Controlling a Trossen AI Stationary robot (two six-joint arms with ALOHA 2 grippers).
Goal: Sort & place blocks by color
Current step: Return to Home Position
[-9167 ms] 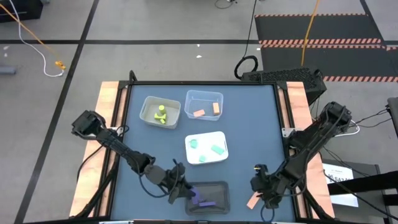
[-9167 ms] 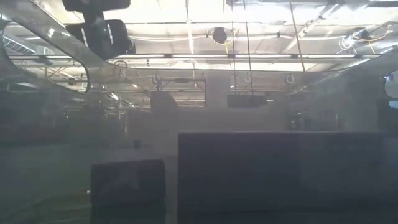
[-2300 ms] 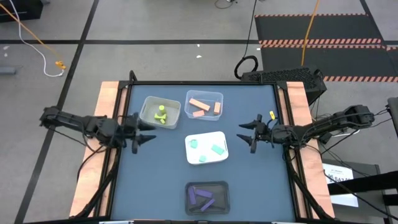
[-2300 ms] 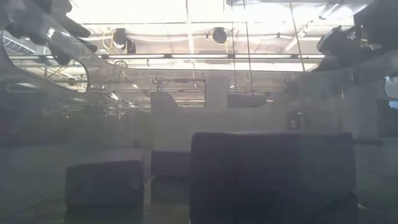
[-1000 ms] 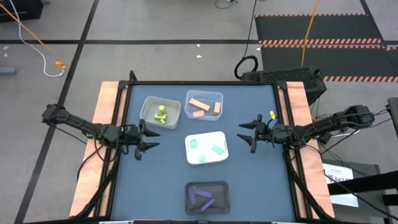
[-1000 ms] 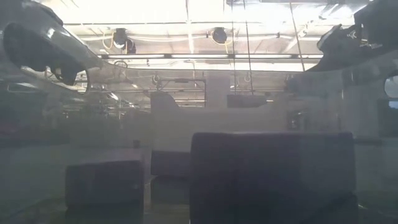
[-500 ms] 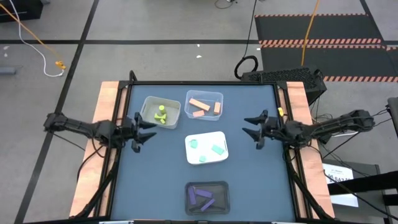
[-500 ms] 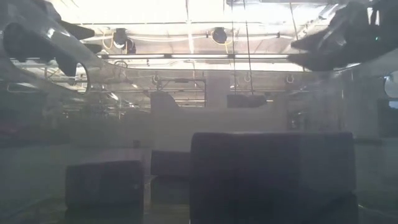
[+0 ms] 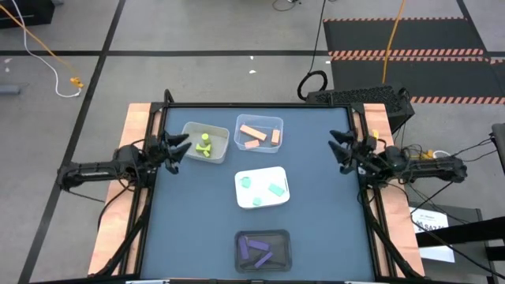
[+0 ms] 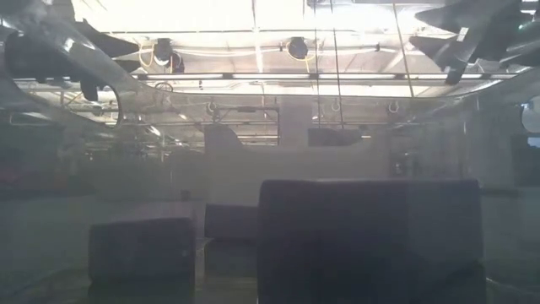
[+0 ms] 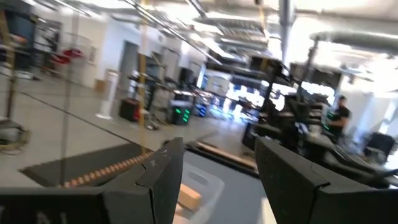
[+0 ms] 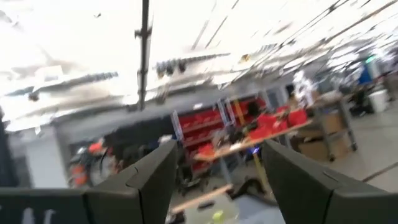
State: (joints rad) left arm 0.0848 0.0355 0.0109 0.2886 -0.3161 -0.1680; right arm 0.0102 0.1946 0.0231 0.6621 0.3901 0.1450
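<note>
Peach bar (image 9: 252, 131) | long axis slanted | in clear tray (image 9: 259, 117)

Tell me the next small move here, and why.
Probably fold both arms back to rest. No block lies loose on the table: yellow-green blocks, peach blocks, mint blocks and purple blocks sit in separate trays, and the left gripper and right gripper hang open, empty, at its side edges.

left gripper (image 9: 180, 147) pulled back outward, right gripper (image 9: 338, 154) likewise (toward their bases)

Dark, slim, cabled left arm (image 9: 99, 168) and right arm (image 9: 430, 167).
</note>
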